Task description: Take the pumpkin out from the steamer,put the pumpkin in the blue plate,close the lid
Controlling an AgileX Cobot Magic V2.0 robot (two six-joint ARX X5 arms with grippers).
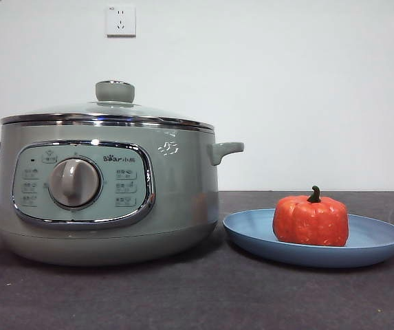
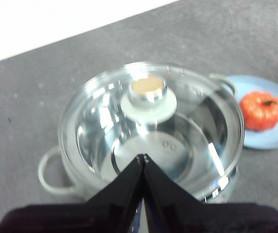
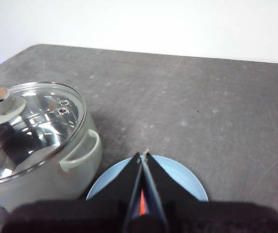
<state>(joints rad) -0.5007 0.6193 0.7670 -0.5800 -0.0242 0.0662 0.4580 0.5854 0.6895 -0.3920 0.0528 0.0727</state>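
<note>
Left gripper [image 2: 143,156]: jaws pressed together, empty, hanging above the steamer [image 1: 107,199], tips over the glass near the lid [image 2: 151,126] centre. Knob [image 2: 149,90] sits just past the tips, untouched. Looks like a post-release hover, clear of the glass.

Right gripper [image 3: 144,154]: jaws also closed on nothing, parked above the blue plate [image 3: 182,177]. A sliver of orange shows between and below the jaws, so it's roughly over the pumpkin [image 1: 311,220], not touching as far as I can tell.

Neither arm shows in the front view, so both sit high.

Pumpkin: upright, stem up, resting on the blue plate slightly left of plate centre. Plate is at 3 o'clock of the steamer, its rim just beside the pot's base, under the right side handle [image 1: 225,150].

Lid is seated flat, chrome rim flush all round the pot. Pot interior reads empty through the glass.

Judgement: all three steps look done.
</note>
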